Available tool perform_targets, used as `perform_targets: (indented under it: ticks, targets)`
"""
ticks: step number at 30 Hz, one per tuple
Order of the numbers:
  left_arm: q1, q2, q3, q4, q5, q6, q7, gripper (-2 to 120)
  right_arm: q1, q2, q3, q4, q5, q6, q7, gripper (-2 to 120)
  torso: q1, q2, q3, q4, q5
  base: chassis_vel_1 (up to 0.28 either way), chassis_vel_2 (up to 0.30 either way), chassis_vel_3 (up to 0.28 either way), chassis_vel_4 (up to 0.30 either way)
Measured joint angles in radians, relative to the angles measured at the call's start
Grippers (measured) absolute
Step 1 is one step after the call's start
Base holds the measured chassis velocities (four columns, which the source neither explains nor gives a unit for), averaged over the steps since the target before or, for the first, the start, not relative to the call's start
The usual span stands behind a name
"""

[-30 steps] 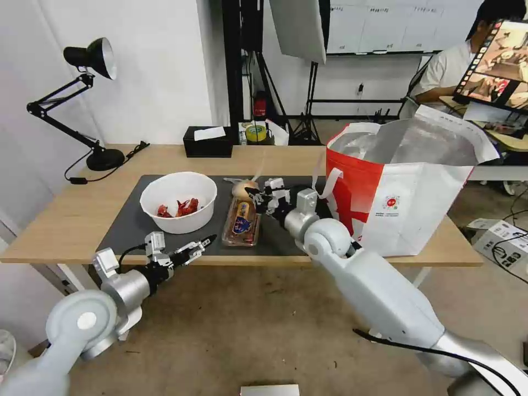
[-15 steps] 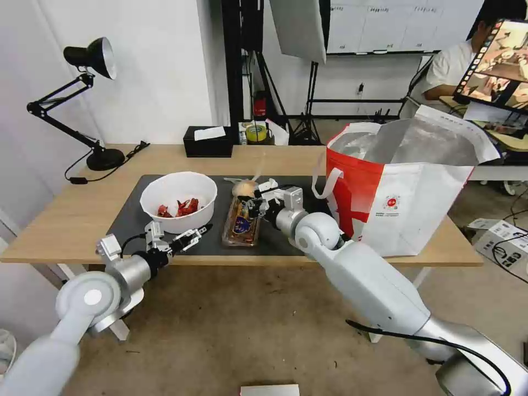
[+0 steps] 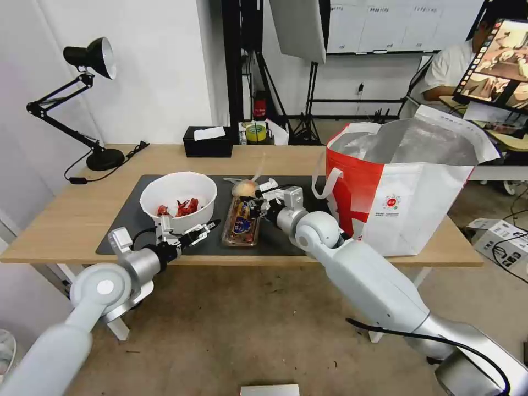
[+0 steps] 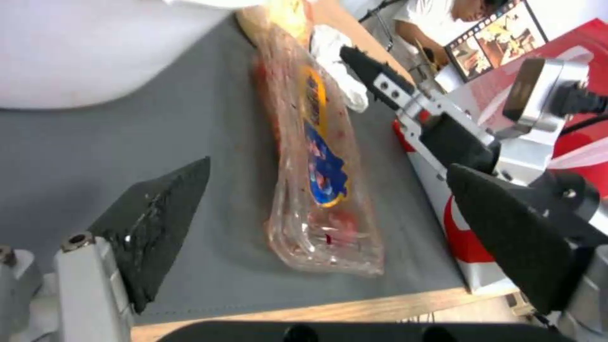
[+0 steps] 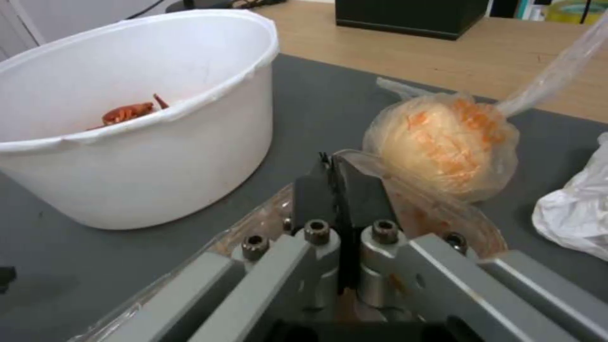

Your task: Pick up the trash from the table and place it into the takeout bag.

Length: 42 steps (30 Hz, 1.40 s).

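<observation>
Right wrist view: right claw (image 5: 339, 187) pinched together on the far rim of the tray (image 5: 437, 213), just near of the bagged bun (image 5: 443, 142). Bowl (image 3: 179, 201) sits left of the tray on the grey mat (image 3: 132, 220); tissue (image 4: 339, 66) lies by the bun. Left claw (image 3: 199, 232) hangs spread apart at the bowl's near side, over the counter (image 3: 66, 214) edge. Bag (image 3: 407, 192) stands at the right end

The scene is lit evenly and brightly from overhead, with soft shadows cast under the table (image 3: 71, 214). Straight lines are bent toward the head view's edges. Glare is seen on the takeout bag (image 3: 410, 144) foil. The left wrist view is blurred.
</observation>
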Motion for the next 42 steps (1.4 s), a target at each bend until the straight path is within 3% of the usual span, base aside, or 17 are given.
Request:
perform_targets:
  ticks: [21,42]
  targets:
    - [-0.081,-0.019,0.112,0.062,0.026,-0.001,-0.005,100,0.002,0.003,0.008,-0.013,-0.012,-0.014,0.003,0,0.0,0.0,0.0,-0.0001,0.0,0.0,0.0,0.0,0.0]
    - [-0.16,-0.047,0.174,0.118,-0.023,-0.007,-0.016,100,0.006,0.005,0.007,-0.012,-0.005,-0.014,0.008,0,0.0,0.0,0.0,-0.0001,0.0,0.0,0.0,0.0,0.0]
